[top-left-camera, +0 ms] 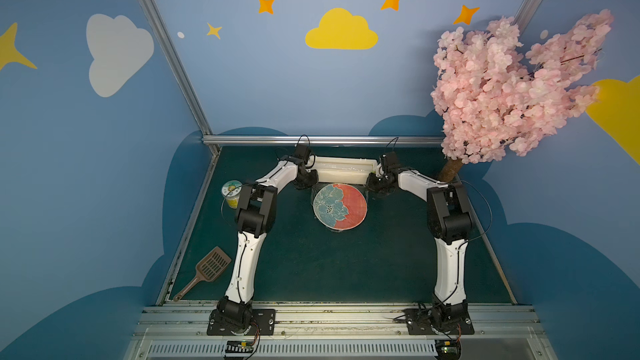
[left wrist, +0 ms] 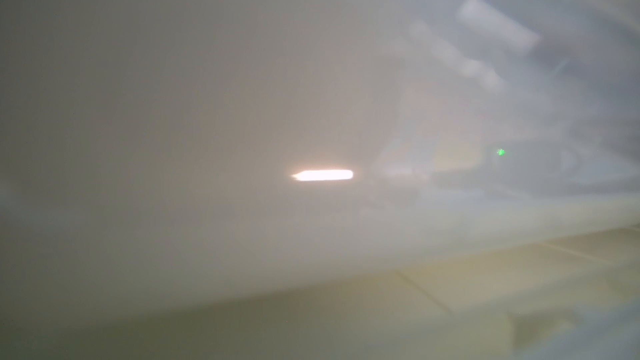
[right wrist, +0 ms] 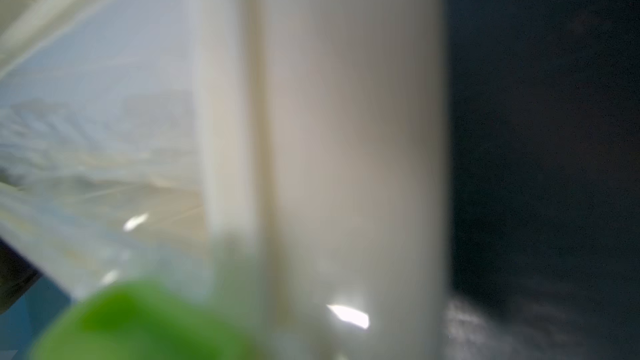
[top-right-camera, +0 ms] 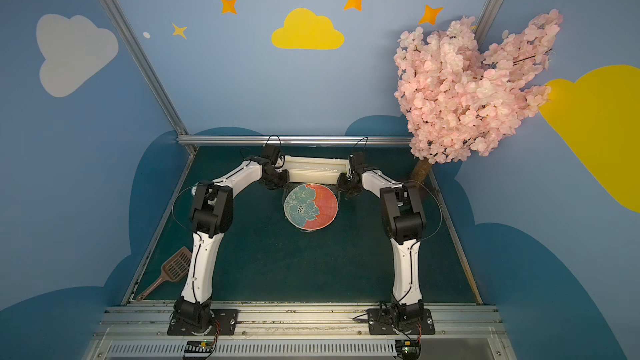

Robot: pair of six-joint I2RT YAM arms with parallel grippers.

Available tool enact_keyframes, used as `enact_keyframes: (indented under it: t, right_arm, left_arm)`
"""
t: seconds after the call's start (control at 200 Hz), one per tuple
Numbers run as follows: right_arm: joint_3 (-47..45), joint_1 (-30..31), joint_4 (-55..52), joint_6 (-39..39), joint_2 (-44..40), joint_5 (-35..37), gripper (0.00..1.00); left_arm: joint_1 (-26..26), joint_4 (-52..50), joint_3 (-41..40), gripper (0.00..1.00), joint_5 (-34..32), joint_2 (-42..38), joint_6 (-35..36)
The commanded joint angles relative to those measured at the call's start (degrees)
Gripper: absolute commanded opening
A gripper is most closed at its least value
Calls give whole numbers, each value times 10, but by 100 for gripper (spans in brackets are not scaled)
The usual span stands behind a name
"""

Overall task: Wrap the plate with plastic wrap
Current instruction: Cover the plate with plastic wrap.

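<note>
Dispenser box fills both blurred wrist views; right end effector closed at its right end; left end effector opposite, width I cannot tell; plate flat on surface, just before box.

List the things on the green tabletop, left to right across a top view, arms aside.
Brown slotted plastic scoop → round coral-red and teal flowered plate → brown trunk of the pink blossom tree. Small yellow-labelled jar and long cream dispenser box left out: overlapping.
</note>
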Motion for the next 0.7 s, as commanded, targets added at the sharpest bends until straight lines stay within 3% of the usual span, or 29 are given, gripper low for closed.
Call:
enact_keyframes:
  t: [0.0, 0.255, 0.51, 0.691]
  right_arm:
    - [7, 5, -27, -20, 9, 21, 0]
    - [-39, 25, -4, -22, 2, -9, 0]
    - [-76, 19, -21, -36, -46, 8, 14]
    - [-83, -2, -36, -50, -95, -12, 46]
  left_arm:
    - [9, -31, -7, 15, -12, 8, -2]
    - [-2, -10, -65, 23, -5, -12, -10]
    - [-3, -10, -103, 33, -21, -49, -7]
    - [11, -19, -102, 49, -18, -93, -10]
